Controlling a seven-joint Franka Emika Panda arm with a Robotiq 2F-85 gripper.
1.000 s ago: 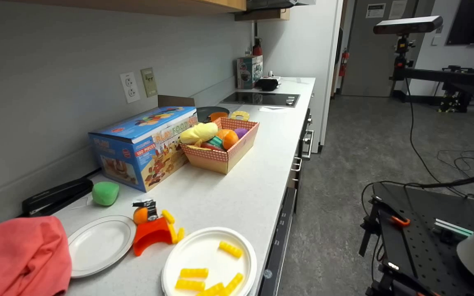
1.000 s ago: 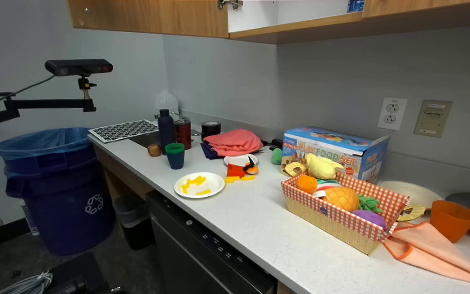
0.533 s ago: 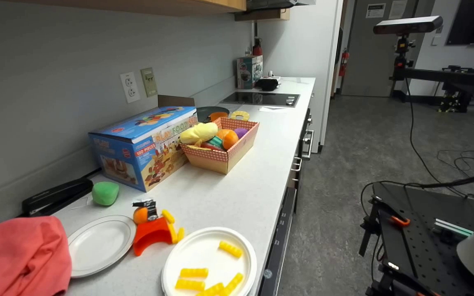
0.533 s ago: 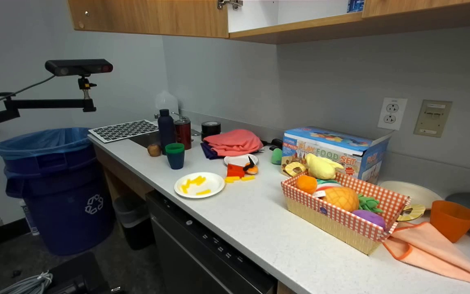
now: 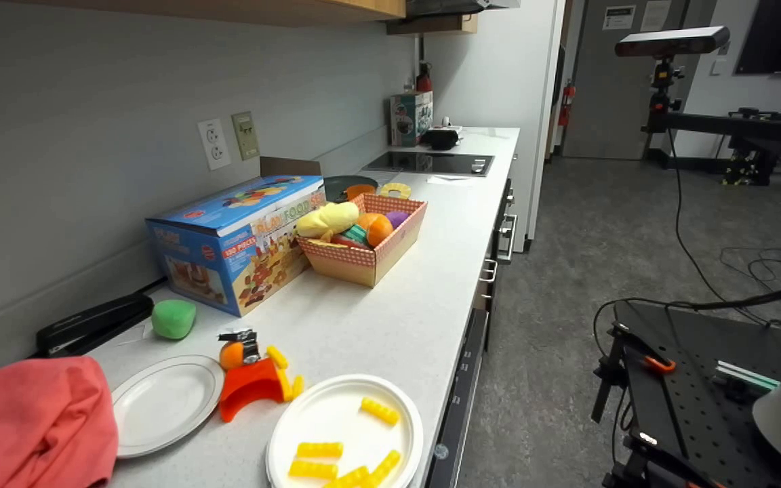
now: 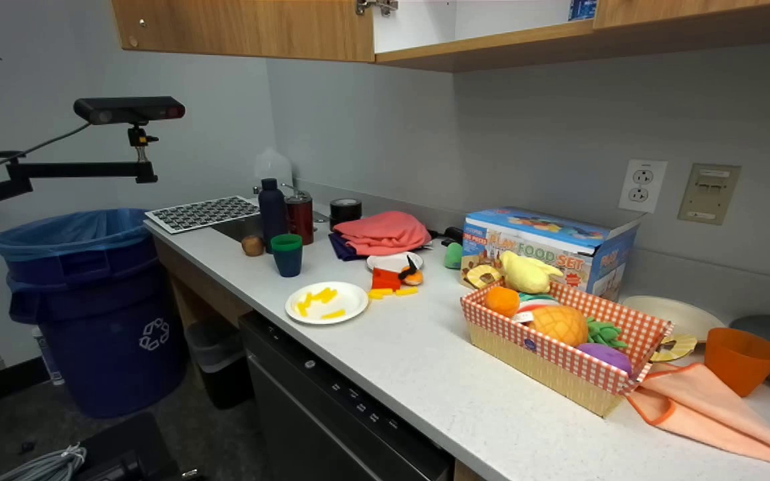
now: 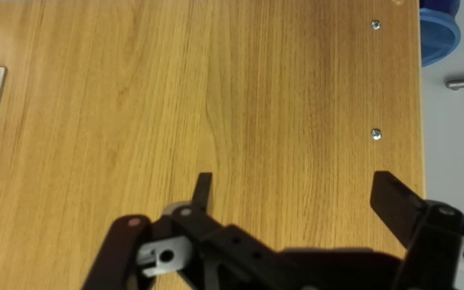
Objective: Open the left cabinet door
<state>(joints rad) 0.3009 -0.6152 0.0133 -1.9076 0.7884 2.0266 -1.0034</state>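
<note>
Facing the inner side of the left cabinet door (image 7: 256, 100), our gripper (image 7: 290, 189) stands with its jaws set wide apart; we cannot tell whether they touch it. In an exterior view, we find the door standing open at the upper left, higher than the counter (image 6: 412, 347), with its hinge (image 6: 377, 7) at the door's right edge.

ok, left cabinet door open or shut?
Open. In an exterior view, the left cabinet door stands out from its hinge, exposing the white cabinet interior.
</note>
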